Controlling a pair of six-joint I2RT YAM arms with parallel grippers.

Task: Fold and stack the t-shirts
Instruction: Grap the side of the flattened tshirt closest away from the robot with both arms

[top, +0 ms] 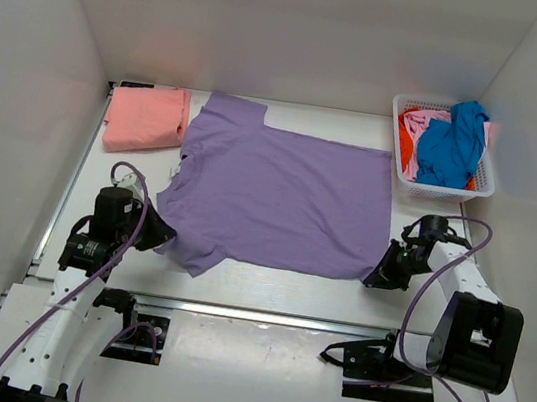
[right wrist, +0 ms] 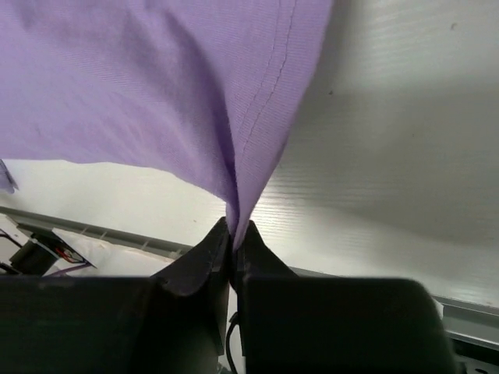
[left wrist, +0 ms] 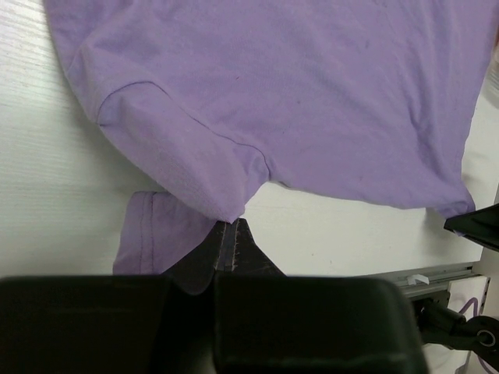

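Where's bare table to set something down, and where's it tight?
Free: the table's near strip between the purple shirt's hem and the rail, and the far strip from its sleeve to the basket. Crowded: far left by the salmon shirt, and near corners, where the left gripper and right gripper pinch cloth.

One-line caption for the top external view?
Left gripper and right gripper pinch the lavender t-shirt at its near corners; folded salmon t-shirt far left, more shirts in basket.

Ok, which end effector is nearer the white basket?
Right. The right end effector pinches the purple shirt corner in front of the basket; the left end effector holds the sleeve on the opposite side.
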